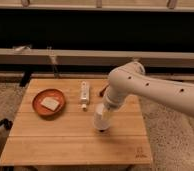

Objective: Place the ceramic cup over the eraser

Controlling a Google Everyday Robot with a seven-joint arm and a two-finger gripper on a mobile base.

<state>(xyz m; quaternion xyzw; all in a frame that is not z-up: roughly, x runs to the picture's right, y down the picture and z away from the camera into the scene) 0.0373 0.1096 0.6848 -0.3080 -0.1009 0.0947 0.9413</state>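
My gripper is plain white and hangs upright from the end of my white arm, near the middle of the wooden table. Its lower end is well above the tabletop. My gripper is slightly open and mostly merged with the wrist. A small dark sliver shows at the gripper's lower end, which may be its black fingers. The rest of the fingers are hidden behind the gripper's body.
An orange-red plate at the left holds a flat white rectangular item. A narrow white item lies behind the gripper. A reddish-brown object peeks out behind my arm. A rail and a dark wall run behind the table.
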